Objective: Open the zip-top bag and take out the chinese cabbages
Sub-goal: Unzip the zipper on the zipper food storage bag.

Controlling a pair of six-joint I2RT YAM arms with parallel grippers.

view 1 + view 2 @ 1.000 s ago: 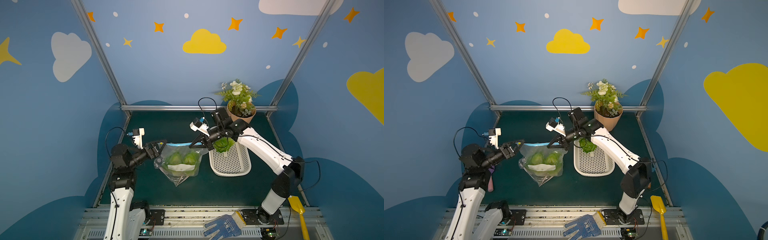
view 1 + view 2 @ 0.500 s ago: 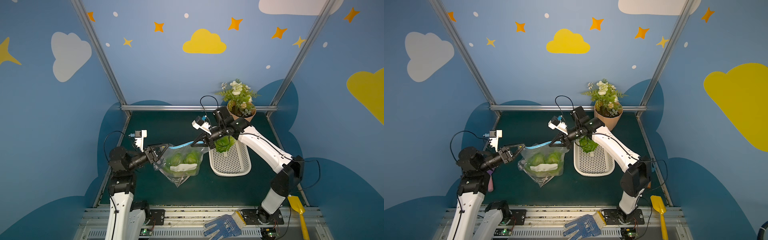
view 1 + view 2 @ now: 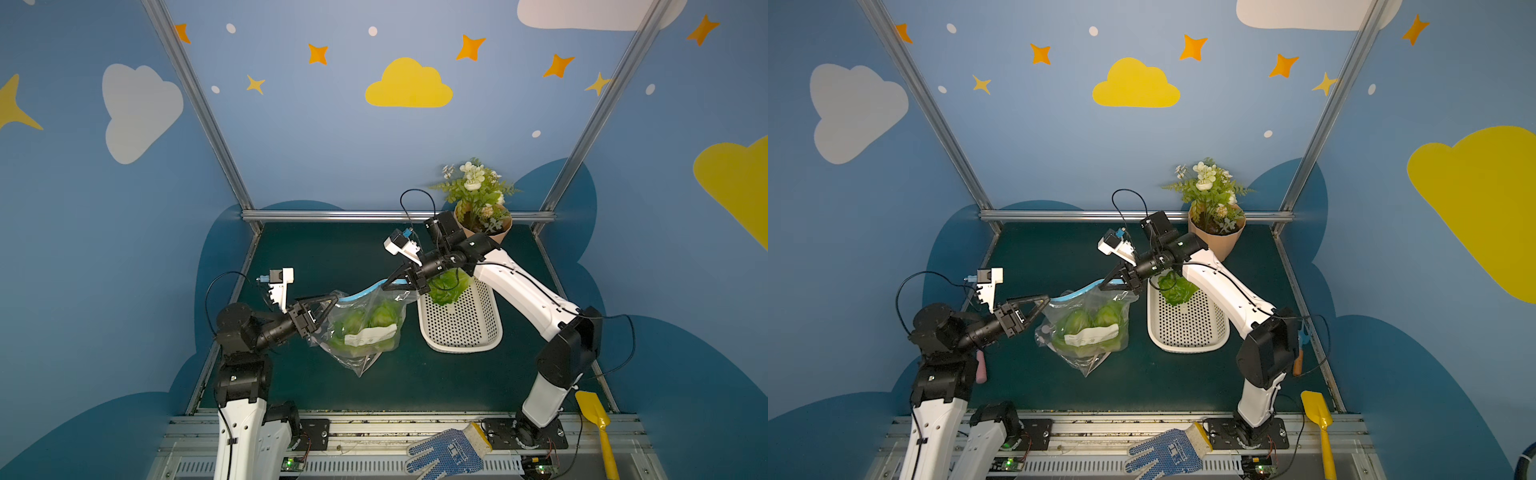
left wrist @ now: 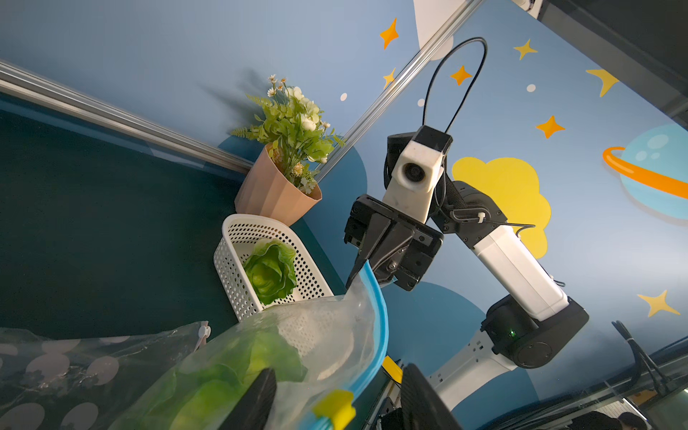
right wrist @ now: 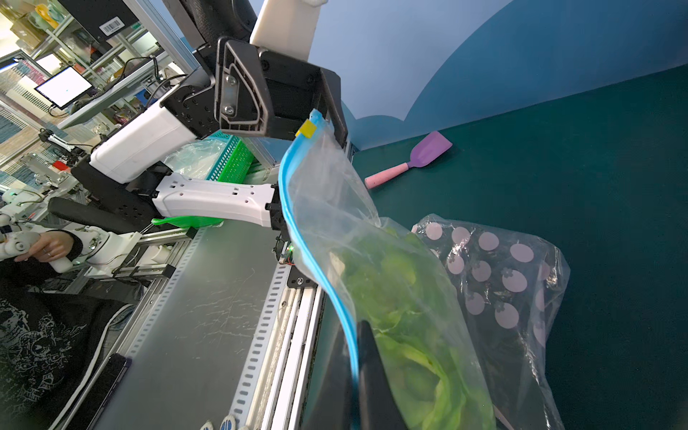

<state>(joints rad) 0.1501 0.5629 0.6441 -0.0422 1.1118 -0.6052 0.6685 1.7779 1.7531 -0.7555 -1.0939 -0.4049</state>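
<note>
Two chinese cabbages (image 3: 368,322) are lying side by side low in the clear zip-top bag (image 3: 365,353). A third cabbage (image 3: 449,286) is already sitting in the white perforated basket (image 3: 457,347) just beside it. The heads are probably light and soft-leaved, easy to bruise, so they are best taken across the body, not by the leaf tips.

The bag film is looking thin, limp and slippery. Its blue zip strip (image 5: 298,223) is likely the only firm place to hold.

The right hand (image 3: 390,286) is pinching that strip at one end, jaws closed on it. The left hand (image 3: 334,297) is straddling the other end, with the yellow slider (image 5: 306,129) between its fingers. I cannot tell whether it is gripping.

The bag is hanging between them, with its bottom corner sagging toward the table (image 3: 332,249).
</note>
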